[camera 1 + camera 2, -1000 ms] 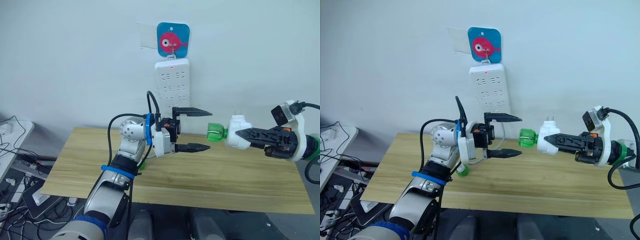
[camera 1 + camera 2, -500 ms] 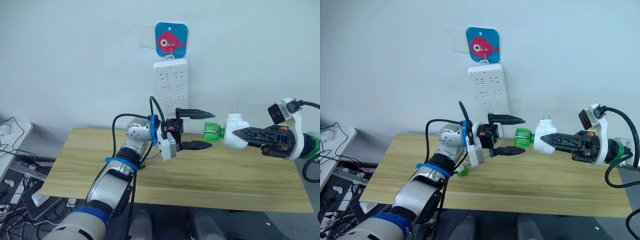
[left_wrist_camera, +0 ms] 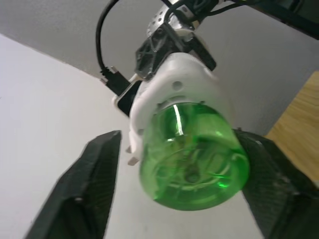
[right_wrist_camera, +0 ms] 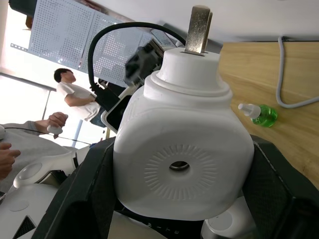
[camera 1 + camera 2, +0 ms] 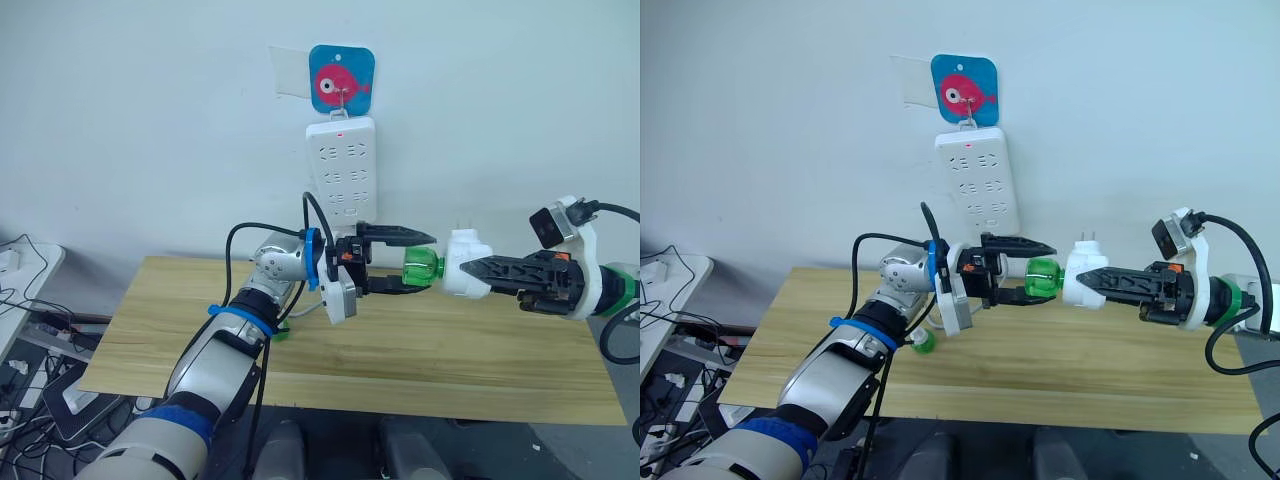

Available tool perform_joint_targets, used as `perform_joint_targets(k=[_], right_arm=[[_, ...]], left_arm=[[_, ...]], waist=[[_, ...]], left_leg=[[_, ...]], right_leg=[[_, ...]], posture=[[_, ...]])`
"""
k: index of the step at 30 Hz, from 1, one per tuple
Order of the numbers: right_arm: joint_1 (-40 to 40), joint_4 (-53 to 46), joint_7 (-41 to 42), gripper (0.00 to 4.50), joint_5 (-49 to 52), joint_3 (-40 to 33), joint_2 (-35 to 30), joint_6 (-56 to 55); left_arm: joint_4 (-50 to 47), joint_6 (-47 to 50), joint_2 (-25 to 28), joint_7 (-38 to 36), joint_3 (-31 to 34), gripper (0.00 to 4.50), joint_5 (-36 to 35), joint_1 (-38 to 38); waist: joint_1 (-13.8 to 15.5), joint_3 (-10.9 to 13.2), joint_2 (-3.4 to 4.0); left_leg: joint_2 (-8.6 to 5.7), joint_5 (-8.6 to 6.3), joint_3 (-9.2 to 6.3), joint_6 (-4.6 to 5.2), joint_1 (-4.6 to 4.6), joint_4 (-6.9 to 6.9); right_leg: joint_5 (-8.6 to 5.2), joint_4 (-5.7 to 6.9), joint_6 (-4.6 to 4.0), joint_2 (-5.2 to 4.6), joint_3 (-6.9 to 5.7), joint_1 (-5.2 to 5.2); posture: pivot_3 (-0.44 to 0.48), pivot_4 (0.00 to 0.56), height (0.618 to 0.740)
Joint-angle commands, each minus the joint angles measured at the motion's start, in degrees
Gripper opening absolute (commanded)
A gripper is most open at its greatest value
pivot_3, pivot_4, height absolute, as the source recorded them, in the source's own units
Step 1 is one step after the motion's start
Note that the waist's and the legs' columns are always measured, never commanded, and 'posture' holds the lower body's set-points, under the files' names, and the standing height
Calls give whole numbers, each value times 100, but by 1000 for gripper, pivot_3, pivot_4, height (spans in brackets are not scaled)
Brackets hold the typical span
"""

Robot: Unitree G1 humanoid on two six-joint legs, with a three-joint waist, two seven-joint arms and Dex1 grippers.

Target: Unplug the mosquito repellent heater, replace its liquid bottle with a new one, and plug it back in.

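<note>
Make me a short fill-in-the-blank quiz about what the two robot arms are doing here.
1. The right end effector holds the white ___.
2. The bottle screwed into the heater is ___ in colour.
3. The left end effector has a finger on each side of the ___.
4. The power strip hangs on the ___.

Missing words: heater; green; bottle; wall

A: What changed in the last 1 second?

B: The left gripper moved toward the right one, and its 2 fingers now stand on both sides of the green bottle. Before, they were short of it and wider apart.

A: And the heater?

B: The right gripper brought the mosquito repellent heater a little closer to the left arm.
</note>
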Motion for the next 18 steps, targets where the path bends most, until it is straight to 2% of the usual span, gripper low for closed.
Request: perform_joint_targets(k=[1, 4, 6, 7, 9, 10, 11, 13, 14, 16, 18], right_arm=[[-26, -94, 63, 3040, 150, -191, -43, 4], [17, -133, 72, 3040, 150, -205, -62, 2], [36, -148, 70, 3040, 150, -214, -77, -3], [48, -155, 66, 3040, 150, -221, -91, -6], [119, -213, -38, 3040, 150, -263, -152, -58], [141, -230, -81, 3040, 150, -276, -166, -81], [176, -309, -130, 3040, 150, -281, -196, -113], [250, -475, -147, 3040, 150, -277, -235, -142], [303, -573, -169, 3040, 150, -270, -259, -170], [400, -750, -176, 3040, 150, -247, -296, -214], [436, -832, -168, 3040, 150, -223, -281, -274]], left_arm=[[-109, -86, 47, 180, -87, 2242, -137, -78], [-266, 163, 89, 105, -214, 2243, -438, -35], [-682, 1183, 89, -394, -360, 2243, -1096, 154], [-1002, 2014, 128, -721, -433, 2243, -1456, 298], [-2127, 4983, 413, -910, -537, 2243, -2444, 568], [-2542, 5931, 523, -903, -524, 2243, -2720, 646], [-3023, 7654, 800, -736, -568, 2243, -3426, 601], [-3421, 10643, 1227, -461, -601, 2243, -4660, 369], [-3539, 11848, 1365, -340, -532, 2243, -5132, 275], [-3277, 13608, 1386, -150, -222, 2243, -5917, 90], [-2676, 14763, 1147, 308, 271, 2243, -6409, -71]], waist=[[-1, 0, 0], [-2, 0, 0], [-10, -2, 4], [-19, -3, 5], [-63, -4, 6], [-73, -3, 6], [-88, -4, 6], [-165, -4, 7], [-177, -4, 7], [-229, -5, 9], [-278, -5, 9]], left_leg=[[0, 0, 0, 0, 0, 0], [0, 0, -1, 0, 0, 0], [0, 0, -1, 0, 0, 0], [0, 0, -1, 0, 0, 0], [1, 0, -3, 0, -1, -1], [2, 0, -11, 0, -3, 0], [2, 0, -21, 0, -6, 1], [1, 1, -26, 1, -4, 4], [2, 1, -38, 1, -6, 6], [1, 2, -50, 2, -5, 6], [1, 2, -53, 3, -2, 6]], right_leg=[[0, 1, 0, 0, 0, 0], [0, 1, 0, 0, -1, 0], [0, 1, 0, 0, -1, 0], [0, 2, 0, -1, -1, 0], [0, 6, 0, -2, -2, -1], [0, 8, 0, -2, -6, -2], [0, 11, 0, -2, -14, -2], [-1, 21, 0, 1, -16, -2], [-2, 33, 0, 3, -23, -8], [-10, 41, 5, 5, -34, -7], [-23, 45, 18, 7, -41, -6]], posture=[[-72, 164, 740], [-72, 164, 740], [-73, 158, 740], [-73, 158, 740], [-72, 156, 740], [-72, 156, 740], [-66, 156, 740], [-63, 155, 740], [-63, 154, 740], [-64, 155, 740], [-67, 159, 740]])
